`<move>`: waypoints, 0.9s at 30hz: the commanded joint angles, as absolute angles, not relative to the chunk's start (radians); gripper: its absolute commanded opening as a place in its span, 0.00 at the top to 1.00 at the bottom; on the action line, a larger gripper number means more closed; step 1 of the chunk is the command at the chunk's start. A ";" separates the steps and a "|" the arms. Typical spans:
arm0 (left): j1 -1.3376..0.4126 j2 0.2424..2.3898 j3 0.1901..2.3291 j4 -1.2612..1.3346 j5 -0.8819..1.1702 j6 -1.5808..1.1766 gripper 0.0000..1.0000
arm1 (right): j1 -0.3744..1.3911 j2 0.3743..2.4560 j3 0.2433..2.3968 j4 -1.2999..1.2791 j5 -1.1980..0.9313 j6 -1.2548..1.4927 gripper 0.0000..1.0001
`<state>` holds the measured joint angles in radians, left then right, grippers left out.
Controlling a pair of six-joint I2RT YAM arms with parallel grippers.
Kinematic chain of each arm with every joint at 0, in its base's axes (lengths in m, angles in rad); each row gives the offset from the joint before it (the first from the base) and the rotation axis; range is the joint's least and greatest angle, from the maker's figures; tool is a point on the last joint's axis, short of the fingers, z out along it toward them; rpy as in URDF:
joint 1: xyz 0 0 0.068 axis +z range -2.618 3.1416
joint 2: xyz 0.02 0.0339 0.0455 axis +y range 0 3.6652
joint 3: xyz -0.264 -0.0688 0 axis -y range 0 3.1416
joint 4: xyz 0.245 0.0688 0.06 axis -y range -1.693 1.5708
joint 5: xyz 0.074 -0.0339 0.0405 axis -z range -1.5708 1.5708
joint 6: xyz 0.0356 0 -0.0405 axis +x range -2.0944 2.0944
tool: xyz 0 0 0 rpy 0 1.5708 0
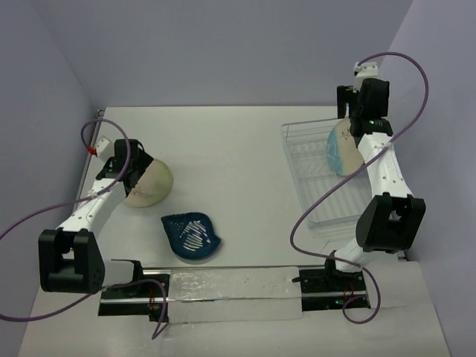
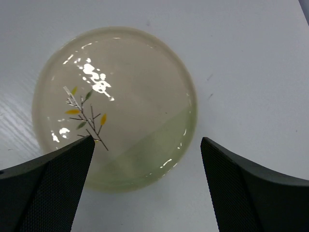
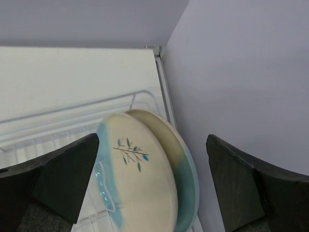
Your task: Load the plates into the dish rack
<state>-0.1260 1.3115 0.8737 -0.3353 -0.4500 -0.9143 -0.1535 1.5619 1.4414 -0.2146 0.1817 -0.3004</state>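
Note:
A pale yellow plate (image 1: 151,185) with a thin sprig lies flat on the table at the left; it also shows in the left wrist view (image 2: 116,106). My left gripper (image 2: 145,159) is open just above it, one finger over its near rim, the other off its right side. Two cream-and-light-blue plates (image 3: 140,179) stand on edge, one behind the other, in the wire dish rack (image 1: 312,160) at the right; they also show from above (image 1: 343,147). My right gripper (image 3: 152,169) is open above them, empty. A dark teal leaf-shaped dish (image 1: 192,236) lies flat near the table's near edge, left of the middle.
The purple wall (image 3: 241,72) stands right behind the rack. A clear strip (image 1: 230,291) lies along the near edge between the arm bases. The rack's near slots (image 1: 338,204) hold nothing.

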 commanded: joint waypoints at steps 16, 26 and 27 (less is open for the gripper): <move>0.104 1.093 0.657 -0.296 -0.376 -1.066 0.01 | 0.281 1.523 1.601 -0.156 -0.224 0.216 0.00; 0.198 1.343 0.676 -0.205 -0.138 -1.013 0.15 | 0.471 1.756 1.705 -0.184 -0.230 0.335 0.00; 0.199 1.356 0.681 -0.201 -0.125 -1.010 0.18 | 0.475 1.764 1.707 -0.184 -0.230 0.340 0.00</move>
